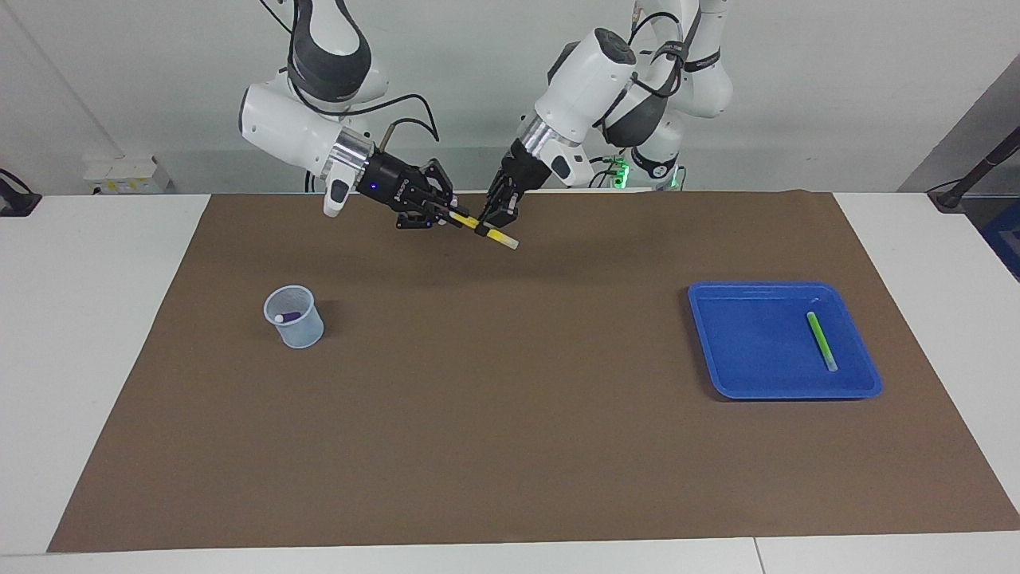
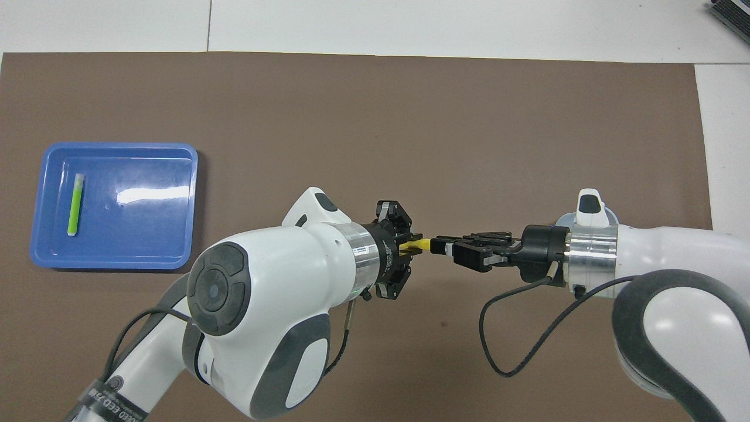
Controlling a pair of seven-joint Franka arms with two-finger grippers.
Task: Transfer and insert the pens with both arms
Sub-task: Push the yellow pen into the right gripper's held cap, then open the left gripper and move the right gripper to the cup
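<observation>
A: Counter [image 1: 103,359]: white top, a seam showing along its edge farthest from the robots. What covers it?

B: A brown mat [image 1: 510,446] lies flat over most of it, white margins left bare at both ends.

A: And directly on the mat?

B: A blue tray [image 1: 745,387] toward the left arm's end, a pale translucent cup [image 1: 295,319] upright toward the right arm's end. Well apart, with open mat between them. Both sit about equally near the robots.

brown mat [image 1: 510,446] on white table [image 1: 96,319] | blue tray [image 1: 749,383] | seemingly translucent cup [image 1: 303,331], well apart
</observation>
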